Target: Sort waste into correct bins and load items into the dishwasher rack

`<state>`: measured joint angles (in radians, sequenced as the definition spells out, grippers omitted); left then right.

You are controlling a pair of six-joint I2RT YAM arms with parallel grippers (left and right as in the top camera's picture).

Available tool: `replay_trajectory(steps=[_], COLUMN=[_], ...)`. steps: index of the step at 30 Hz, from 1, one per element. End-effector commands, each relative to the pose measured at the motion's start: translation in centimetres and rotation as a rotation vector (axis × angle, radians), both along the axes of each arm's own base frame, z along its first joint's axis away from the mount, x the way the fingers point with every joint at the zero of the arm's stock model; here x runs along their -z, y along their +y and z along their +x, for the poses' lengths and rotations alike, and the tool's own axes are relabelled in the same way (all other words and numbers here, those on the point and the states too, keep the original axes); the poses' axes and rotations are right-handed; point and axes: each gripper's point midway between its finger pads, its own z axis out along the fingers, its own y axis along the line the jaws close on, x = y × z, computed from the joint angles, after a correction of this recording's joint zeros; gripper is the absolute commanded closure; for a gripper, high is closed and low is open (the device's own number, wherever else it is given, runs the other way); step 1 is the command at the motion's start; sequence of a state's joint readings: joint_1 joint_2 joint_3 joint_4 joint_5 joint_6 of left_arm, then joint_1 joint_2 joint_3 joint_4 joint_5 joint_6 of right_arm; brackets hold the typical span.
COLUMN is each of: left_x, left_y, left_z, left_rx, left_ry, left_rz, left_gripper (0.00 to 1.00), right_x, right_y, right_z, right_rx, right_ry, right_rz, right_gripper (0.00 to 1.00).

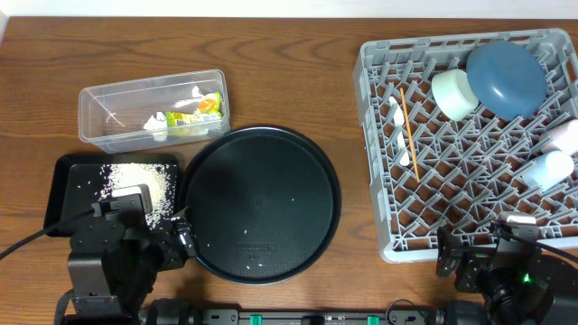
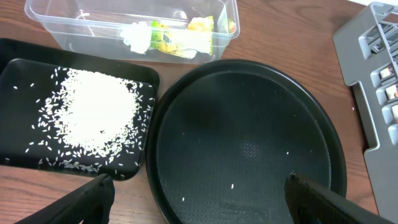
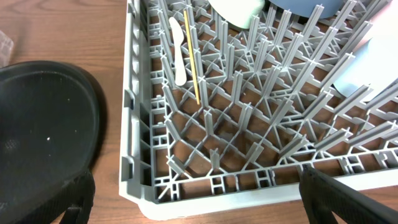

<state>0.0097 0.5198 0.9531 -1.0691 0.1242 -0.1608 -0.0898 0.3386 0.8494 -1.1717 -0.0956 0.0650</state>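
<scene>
Left claw and right claw wide, empty; rack with two bowls, two cups, one utensil, one stick.

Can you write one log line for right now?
rice: on black tray | wrapper: in clear tub | blue bowl: in rack | left gripper: open, empty | right gripper: open, empty

No word, number or brand can be read anywhere: the print on the snack wrapper, in the clear tub toward the table's far left corner, is blurred colour, and the faint mark on the round black tray is illegible.
</scene>
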Motion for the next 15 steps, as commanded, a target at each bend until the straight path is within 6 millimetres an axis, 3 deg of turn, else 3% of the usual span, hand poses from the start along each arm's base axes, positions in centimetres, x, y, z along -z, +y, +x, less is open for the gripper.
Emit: replay_trajectory(steps=[1, 10, 15], left_x=[0.3, 0.3, 0.3], left_y=[0.1, 0.1, 0.1], left_z=[0.0, 0.0, 0.0], left_rx=[-0.010, -0.010, -0.010], left_ry=[0.005, 0.004, 0.004], left_rz=[-0.006, -0.006, -0.006], left_gripper=[0.11, 0.11, 0.11], right_x=[0.3, 0.0, -1.4], right_y=[0.0, -0.1, 0.2], right_z=[-0.1, -0.1, 1.6], right_rx=[0.005, 0.005, -0.041], right_ry=[0.007, -0.019, -0.207], right_rz=[0.005, -0.006, -0.052], right_gripper=[0.01, 0.01, 0.01])
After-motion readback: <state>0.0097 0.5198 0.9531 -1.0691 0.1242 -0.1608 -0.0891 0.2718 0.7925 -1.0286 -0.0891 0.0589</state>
